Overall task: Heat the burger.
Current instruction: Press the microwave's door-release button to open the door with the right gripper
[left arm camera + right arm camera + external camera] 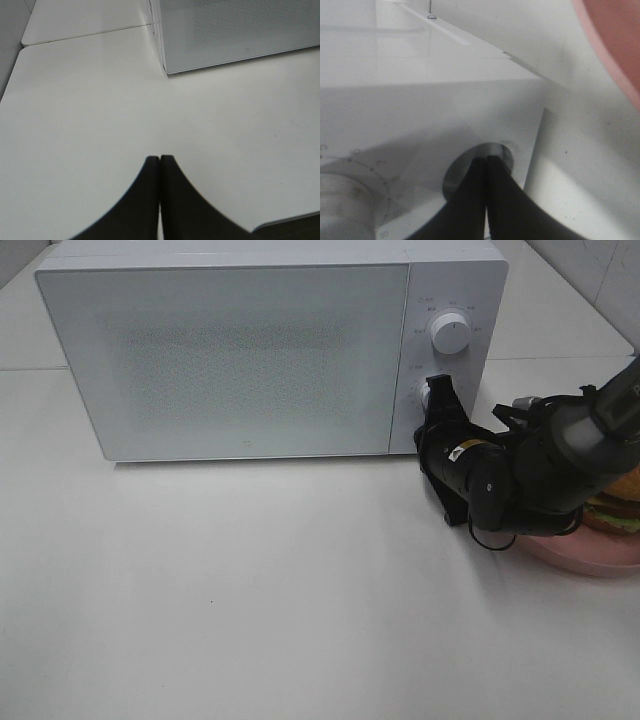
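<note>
The burger (pixel 618 508) lies on a round pink plate (pixel 590 555) at the far right of the table, mostly hidden behind my right arm. The white microwave (pixel 240 350) stands at the back with its door closed. My right gripper (pixel 437 390) is shut, and its tips (pixel 486 159) rest against the lower round control (pixel 502 150) on the microwave's panel, with nothing between the fingers. High over bare table, my left gripper (pixel 160 158) is shut and empty, in front of the microwave's left corner (pixel 167 70). It does not show in the exterior high view.
The microwave's upper dial (pixel 451 333) sits just above the right gripper. The plate's rim (pixel 615 40) lies close behind the right wrist. The white tabletop (pixel 250 580) spreads in front of the microwave, with a seam to a second surface (pixel 85 35) behind.
</note>
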Available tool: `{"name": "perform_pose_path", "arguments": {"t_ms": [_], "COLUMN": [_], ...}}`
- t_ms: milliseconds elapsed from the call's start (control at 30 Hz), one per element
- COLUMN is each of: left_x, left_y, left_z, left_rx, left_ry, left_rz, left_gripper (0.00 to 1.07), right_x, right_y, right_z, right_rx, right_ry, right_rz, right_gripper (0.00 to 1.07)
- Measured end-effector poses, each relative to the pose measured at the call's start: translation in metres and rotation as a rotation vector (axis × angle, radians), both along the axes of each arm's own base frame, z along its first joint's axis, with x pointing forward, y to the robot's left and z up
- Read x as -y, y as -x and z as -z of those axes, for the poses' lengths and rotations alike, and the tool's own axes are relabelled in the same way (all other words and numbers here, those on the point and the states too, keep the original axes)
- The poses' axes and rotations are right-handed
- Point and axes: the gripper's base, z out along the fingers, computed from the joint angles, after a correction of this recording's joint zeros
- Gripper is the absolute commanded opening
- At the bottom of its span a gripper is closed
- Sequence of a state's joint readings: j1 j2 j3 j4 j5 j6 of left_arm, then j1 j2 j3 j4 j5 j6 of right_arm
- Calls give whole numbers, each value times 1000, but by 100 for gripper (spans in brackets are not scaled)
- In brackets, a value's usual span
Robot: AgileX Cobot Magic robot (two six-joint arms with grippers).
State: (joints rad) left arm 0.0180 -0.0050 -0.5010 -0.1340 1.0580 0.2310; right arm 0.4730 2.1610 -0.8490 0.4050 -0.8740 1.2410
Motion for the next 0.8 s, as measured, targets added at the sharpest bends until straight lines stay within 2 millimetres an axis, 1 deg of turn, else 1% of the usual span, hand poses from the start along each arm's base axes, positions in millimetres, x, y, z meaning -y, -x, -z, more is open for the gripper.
{"name": "perform_pose_path", "arguments": {"t_ms": [200,567,767,800], "left_x": [0,0,0,0], "left_y": [0,0,0,0], "left_z": [0,0,0,0], "left_rx": [0,0,0,0], "left_ry": [0,0,0,0], "left_rz": [0,0,0,0], "left_gripper": [0,0,0,0], "right_x": [-2,-3,-1,0], "right_y": [-5,-5,0,5], "right_z": [-2,-4,-7,-7], "right_rx": [-18,-34,-32,-35], "right_ry": [-1,0,30,19], "right_rz": [12,4,-77,-94], "right_gripper": [0,0,0,1]}}
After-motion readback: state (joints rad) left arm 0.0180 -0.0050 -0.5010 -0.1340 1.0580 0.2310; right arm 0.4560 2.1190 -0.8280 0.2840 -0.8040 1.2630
